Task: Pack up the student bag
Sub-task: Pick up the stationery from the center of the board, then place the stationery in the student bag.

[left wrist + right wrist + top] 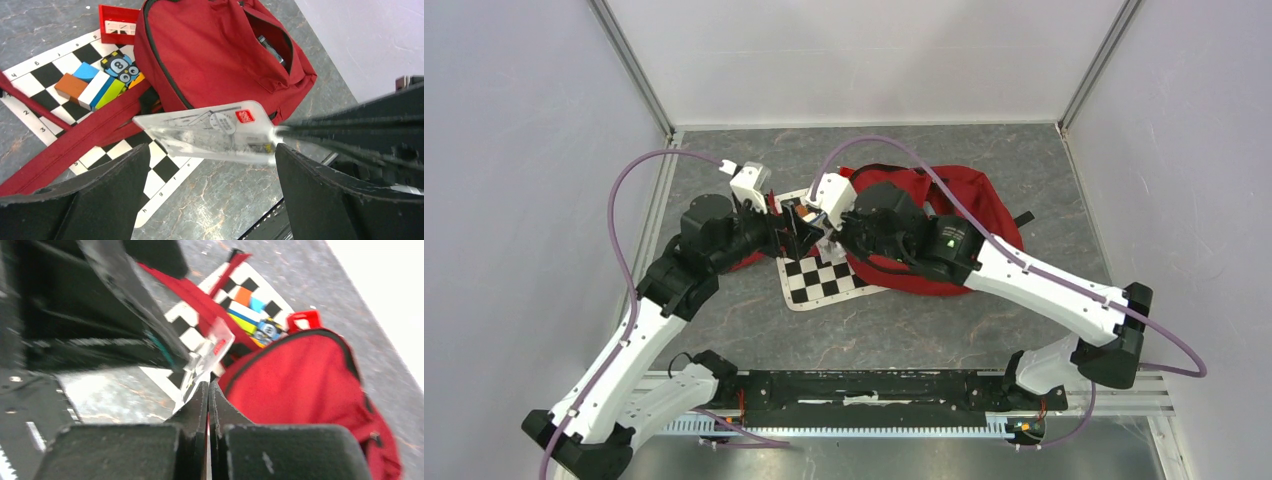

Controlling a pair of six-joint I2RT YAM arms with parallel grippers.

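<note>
The red student bag point(969, 195) lies on the table right of centre, and shows in the left wrist view point(215, 55) and the right wrist view point(300, 385). Its top pocket gapes open. My right gripper point(208, 385) is shut on one end of a flat clear plastic packet point(207, 352) with a red label, held in the air over the mat. In the left wrist view the packet point(210, 132) sticks out from the right gripper's fingers point(350, 132). My left gripper point(211, 155) is open, its jaws wide apart just short of the packet, not touching it.
A checkerboard mat point(819, 280) lies left of the bag, with a red shoulder strap point(75, 145) across it. On it are coloured blocks point(95, 85), a toy marked 8 point(120, 65) and a red box point(117, 25). Both arms meet over the mat point(809, 230).
</note>
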